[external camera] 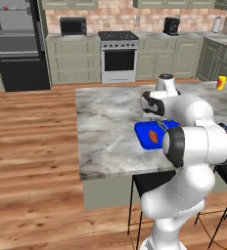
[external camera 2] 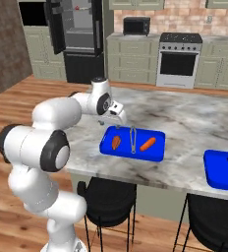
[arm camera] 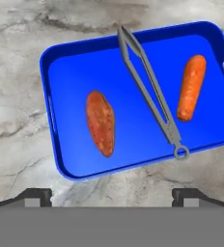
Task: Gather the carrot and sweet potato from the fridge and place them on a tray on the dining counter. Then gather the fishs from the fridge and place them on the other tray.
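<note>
The sweet potato (arm camera: 101, 123) lies flat in the left half of the blue tray (arm camera: 65, 53), its long axis running up and down the hand view; the carrot (arm camera: 191, 87) lies in the right half, roughly parallel, thin end toward the near rim; grey tongs (arm camera: 150, 91) lie slantwise between them; the tray sits on the marble counter (external camera 2: 194, 118); the jaws (arm camera: 111, 195) hover above the tray's near rim, spread wide and empty, apart from both vegetables; a second blue tray (external camera 2: 219, 172) sits further right.
</note>
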Motion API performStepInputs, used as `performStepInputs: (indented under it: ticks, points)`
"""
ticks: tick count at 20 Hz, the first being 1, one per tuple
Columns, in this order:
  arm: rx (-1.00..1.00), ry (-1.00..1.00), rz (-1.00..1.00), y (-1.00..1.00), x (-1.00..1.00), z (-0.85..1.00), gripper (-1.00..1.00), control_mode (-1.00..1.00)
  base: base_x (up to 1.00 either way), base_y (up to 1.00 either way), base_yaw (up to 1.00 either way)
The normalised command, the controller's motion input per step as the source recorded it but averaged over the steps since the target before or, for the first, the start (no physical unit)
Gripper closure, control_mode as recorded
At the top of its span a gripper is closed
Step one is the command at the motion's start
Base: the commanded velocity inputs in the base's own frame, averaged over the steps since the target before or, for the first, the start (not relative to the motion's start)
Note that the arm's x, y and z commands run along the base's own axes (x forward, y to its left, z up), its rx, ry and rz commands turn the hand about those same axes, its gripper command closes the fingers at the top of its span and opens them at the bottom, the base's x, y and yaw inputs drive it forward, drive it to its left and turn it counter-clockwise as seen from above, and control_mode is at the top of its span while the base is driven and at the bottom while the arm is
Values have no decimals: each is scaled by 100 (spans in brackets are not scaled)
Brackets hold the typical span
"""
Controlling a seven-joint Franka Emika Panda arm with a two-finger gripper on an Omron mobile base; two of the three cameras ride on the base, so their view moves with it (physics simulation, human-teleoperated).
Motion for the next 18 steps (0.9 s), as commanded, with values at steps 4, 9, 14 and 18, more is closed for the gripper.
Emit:
performStepInputs:
  ticks: [4,9,14,18]
  points:
    - [0,-15,0,8,-81,33,-100,-100,0,0,0]
    - [-1,-11,2,15,-72,30,-100,-100,0,0,0]
    - [-1,-25,2,8,-73,11,-100,-100,0,0,0]
    - [-5,-39,3,28,-45,6,-100,-100,0,0,0]
